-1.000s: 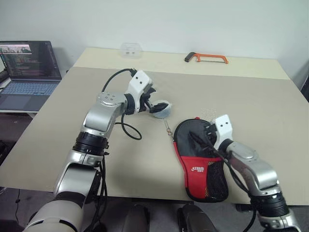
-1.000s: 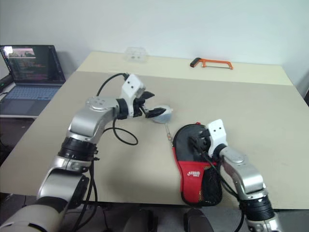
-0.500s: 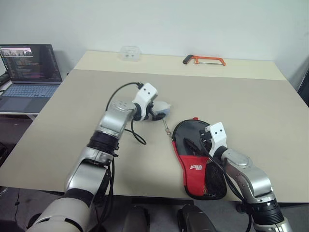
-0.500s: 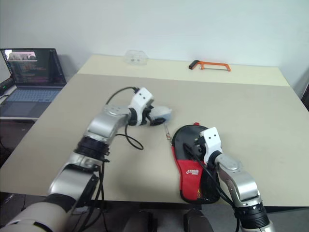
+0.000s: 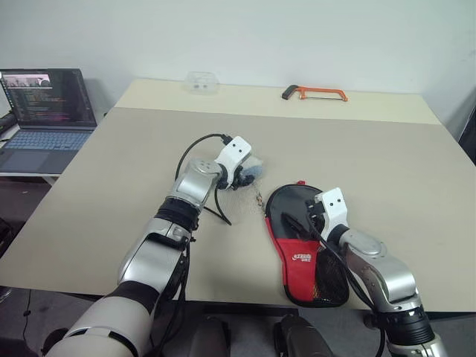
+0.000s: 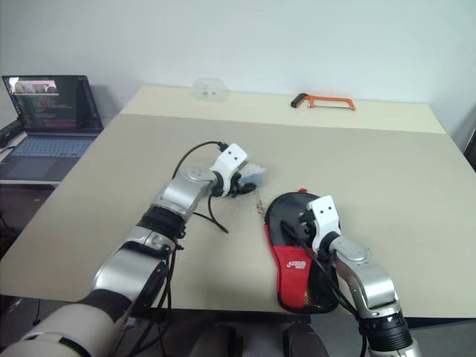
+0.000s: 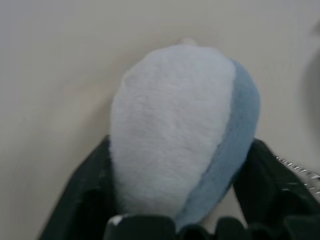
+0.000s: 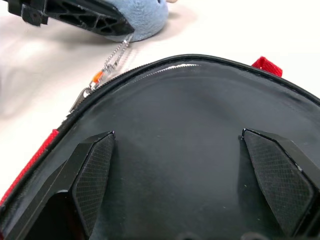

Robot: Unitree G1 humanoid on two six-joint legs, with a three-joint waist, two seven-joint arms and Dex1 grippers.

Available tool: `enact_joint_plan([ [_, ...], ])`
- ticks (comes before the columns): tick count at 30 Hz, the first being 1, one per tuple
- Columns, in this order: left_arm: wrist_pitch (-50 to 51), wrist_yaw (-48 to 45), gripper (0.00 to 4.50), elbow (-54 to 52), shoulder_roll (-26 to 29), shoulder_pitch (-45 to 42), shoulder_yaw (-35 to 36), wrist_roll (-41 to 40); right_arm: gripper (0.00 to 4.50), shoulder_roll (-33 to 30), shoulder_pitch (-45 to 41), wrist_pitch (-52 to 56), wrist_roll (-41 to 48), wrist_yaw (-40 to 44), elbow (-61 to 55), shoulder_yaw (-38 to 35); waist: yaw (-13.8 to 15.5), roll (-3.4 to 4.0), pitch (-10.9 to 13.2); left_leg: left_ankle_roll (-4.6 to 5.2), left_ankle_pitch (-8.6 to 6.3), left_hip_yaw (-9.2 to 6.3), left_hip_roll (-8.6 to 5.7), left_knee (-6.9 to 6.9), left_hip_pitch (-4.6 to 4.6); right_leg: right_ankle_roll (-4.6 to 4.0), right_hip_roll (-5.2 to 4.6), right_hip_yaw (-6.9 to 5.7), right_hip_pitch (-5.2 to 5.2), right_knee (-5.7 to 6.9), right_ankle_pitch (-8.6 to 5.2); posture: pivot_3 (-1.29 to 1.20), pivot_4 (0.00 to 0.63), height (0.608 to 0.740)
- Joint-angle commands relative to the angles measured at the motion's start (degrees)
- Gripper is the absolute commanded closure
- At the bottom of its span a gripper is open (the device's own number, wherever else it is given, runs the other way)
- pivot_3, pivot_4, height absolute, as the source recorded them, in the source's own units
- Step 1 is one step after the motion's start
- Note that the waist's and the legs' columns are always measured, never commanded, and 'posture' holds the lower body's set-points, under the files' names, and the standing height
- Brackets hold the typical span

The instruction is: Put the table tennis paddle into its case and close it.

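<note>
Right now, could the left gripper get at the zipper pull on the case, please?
Probably not at once: the left gripper is closed around the fluffy ball charm, whose chain leads to the zipper pull close by.

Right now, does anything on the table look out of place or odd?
Yes: an orange hacksaw lies at the far edge of the beige table, unrelated to the black-and-red paddle-shaped fabric case. Also, the left end effector holds the case's fluffy grey-white ball charm, not the zipper pull.
</note>
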Motion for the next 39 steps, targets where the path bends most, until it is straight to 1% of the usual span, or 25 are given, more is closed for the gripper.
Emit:
enact_joint_plan([
  [1,-1.96,0.71,3.01,2.38,-2.02,-0.97,0.31,0.46,0.00,0.93,1.22,2.42,0.84,0.05,0.06,0.15,0.06,0.00,-0.10,0.00,0.00,0.00,-0.01,0.01,0.03,0.00,-0.01,-0.01,0.04,0.00,0.00,0.00,0.150,0.740],
  [4,-4.38,1.36,3.79,4.79,-3.41,-2.42,0.33,0.97,0.00,1.05,1.57,3.14,0.57,0.08,-0.16,0.29,0.14,0.01,-0.10,0.00,0.00,-0.03,-0.04,0.01,0.42,0.04,-0.05,-0.14,0.57,-0.12,-0.03,0.00,0.150,0.740],
  [5,-5.53,1.37,3.96,5.92,-4.06,-3.12,0.13,1.22,0.00,0.97,1.72,3.06,0.22,0.11,-0.07,0.56,0.19,0.00,-0.11,0.00,0.00,-0.09,-0.04,0.01,0.56,0.11,-0.05,-0.24,0.78,-0.26,-0.06,0.00,0.150,0.740],
  [7,-7.24,1.01,4.11,7.95,-5.15,-4.30,-0.25,1.86,0.00,0.78,1.82,2.69,-0.40,0.16,0.29,0.97,0.25,0.00,-0.11,0.01,0.00,-0.11,-0.05,0.01,0.64,0.33,-0.06,-0.26,0.93,-0.40,-0.13,0.00,0.150,0.740],
  [14,-13.37,2.43,4.14,17.47,-7.66,-10.01,-0.15,4.90,0.00,0.46,1.68,2.50,-0.74,0.65,0.69,1.35,1.38,0.00,-0.11,0.01,0.00,-0.12,-0.09,0.01,0.59,0.38,-0.09,-0.28,0.97,-0.52,-0.10,0.00,0.150,0.740],
  [22,-18.26,9.79,4.18,26.71,-9.99,-14.97,0.99,7.00,0.00,0.65,1.68,2.50,-0.74,1.43,0.55,2.58,1.37,0.00,-0.11,0.01,0.00,-0.16,-0.09,-0.03,0.40,0.45,-0.09,-0.33,0.91,-0.81,-0.05,0.00,0.150,0.740],
  [26,-19.47,12.89,4.18,29.15,-11.48,-16.85,1.41,7.56,0.00,0.69,1.71,3.41,-0.52,1.58,0.48,2.77,1.31,-0.01,-0.11,0.01,0.00,-0.18,-0.09,-0.04,0.36,0.45,-0.09,-0.34,0.87,-0.81,-0.05,0.00,0.150,0.740],
  [31,-20.30,14.13,4.18,31.04,-13.31,-19.04,1.54,8.26,0.00,-0.37,1.69,3.17,-1.14,2.27,0.98,3.14,1.01,-0.01,-0.11,0.01,0.00,-0.13,-0.09,-0.18,0.33,0.45,-0.08,-0.30,0.79,-0.88,-0.05,0.00,0.150,0.740],
  [35,-20.65,15.88,4.18,32.31,-15.02,-20.93,2.18,8.39,0.00,1.22,0.93,4.86,1.72,2.15,1.60,-0.43,0.91,-0.02,-0.10,0.01,0.00,-0.12,-0.09,-0.24,0.34,0.44,-0.07,-0.29,0.77,-0.89,-0.05,0.00,0.150,0.740],
  [39,-21.11,17.52,4.19,33.35,-16.90,-23.09,1.24,10.70,0.00,-0.40,-0.46,6.43,2.21,3.81,1.66,-0.68,0.69,-0.03,-0.09,0.01,0.00,-0.10,-0.10,-0.23,0.34,0.45,-0.08,-0.28,0.77,-0.89,-0.05,0.00,0.150,0.740],
])
